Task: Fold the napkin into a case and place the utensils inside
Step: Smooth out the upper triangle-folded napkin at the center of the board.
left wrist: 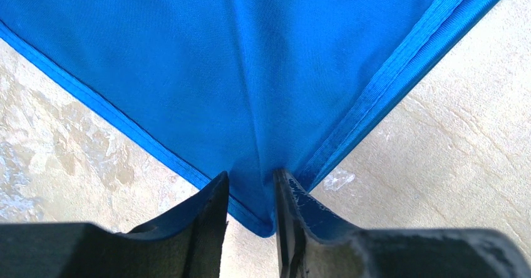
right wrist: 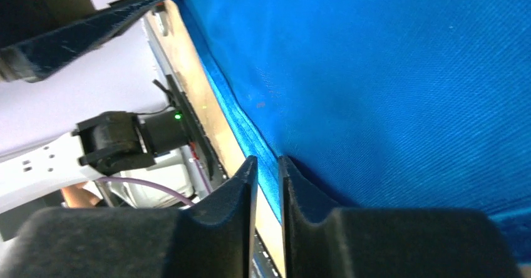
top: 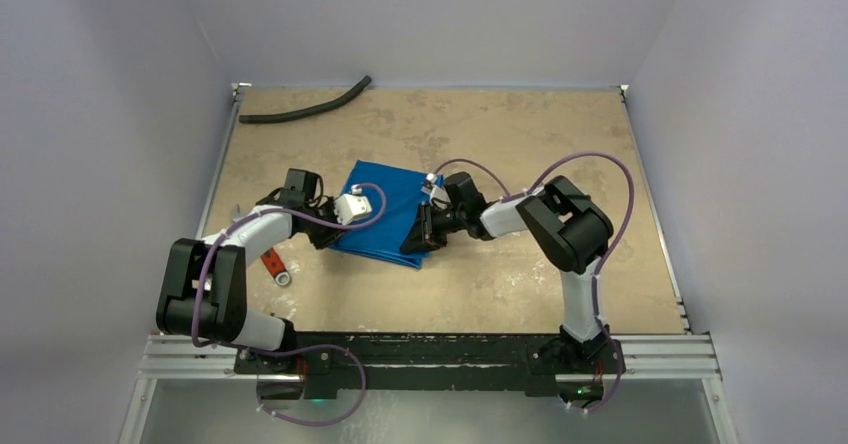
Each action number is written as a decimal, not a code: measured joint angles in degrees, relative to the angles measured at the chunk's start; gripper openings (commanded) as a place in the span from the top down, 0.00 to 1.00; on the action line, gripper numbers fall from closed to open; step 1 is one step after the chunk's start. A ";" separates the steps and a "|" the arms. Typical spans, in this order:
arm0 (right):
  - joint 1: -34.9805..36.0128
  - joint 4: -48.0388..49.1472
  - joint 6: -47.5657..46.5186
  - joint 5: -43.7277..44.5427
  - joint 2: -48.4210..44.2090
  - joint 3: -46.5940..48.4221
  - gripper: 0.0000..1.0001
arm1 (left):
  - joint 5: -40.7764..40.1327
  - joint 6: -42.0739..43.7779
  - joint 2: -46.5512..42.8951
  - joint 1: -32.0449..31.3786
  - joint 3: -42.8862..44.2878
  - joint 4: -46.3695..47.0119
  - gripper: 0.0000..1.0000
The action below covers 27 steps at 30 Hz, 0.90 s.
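The napkin (top: 392, 209) lies in the middle of the table (top: 500, 284), between the two arms. The left gripper (left wrist: 250, 175) is narrowed onto a hemmed corner on the cloth's left side. The right gripper (right wrist: 268, 160) is narrower still and pinches the hem on the right side. A black hose (top: 305, 112) lies at the far left, and a red-handled wrench (top: 276, 268) sits near-left, by the left arm.

Bright blue napkin (top: 397, 216) on mottled tan table (top: 500, 284).
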 measured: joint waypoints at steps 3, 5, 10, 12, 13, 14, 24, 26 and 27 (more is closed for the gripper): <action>0.33 -1.95 -2.25 0.79 -0.07 0.15 0.63 | -0.04 -1.03 -0.02 0.00 0.52 -0.92 0.61; 0.42 -5.62 -5.42 2.54 -1.90 1.51 0.56 | -0.02 -2.10 -0.02 0.00 2.12 -3.02 0.56; 0.76 -16.79 -15.15 10.56 -9.38 8.72 0.38 | 1.16 -6.14 -0.02 0.15 12.55 -8.96 0.40; 1.55 -20.92 -20.09 16.37 -13.62 11.96 0.28 | 2.21 -7.58 -0.04 0.50 17.77 -10.58 0.32; 2.36 -22.71 -22.80 20.37 -15.98 13.33 0.23 | 2.82 -8.09 -0.15 0.81 20.17 -11.26 0.29; 3.74 -24.44 -25.68 25.05 -18.34 14.49 0.11 | 3.39 -8.83 -0.42 1.14 22.32 -11.85 0.26; 11.67 -22.99 -40.35 48.15 -32.54 3.54 0.01 | 6.45 -8.28 -2.73 3.54 26.36 -14.91 0.16; 10.82 -22.29 -43.15 49.27 -32.74 1.57 0.01 | 6.99 -5.99 -2.60 3.65 26.01 -15.67 0.15; 10.75 -21.59 -44.70 49.55 -33.42 0.17 0.01 | 7.26 -4.72 -2.64 3.67 25.51 -15.67 0.15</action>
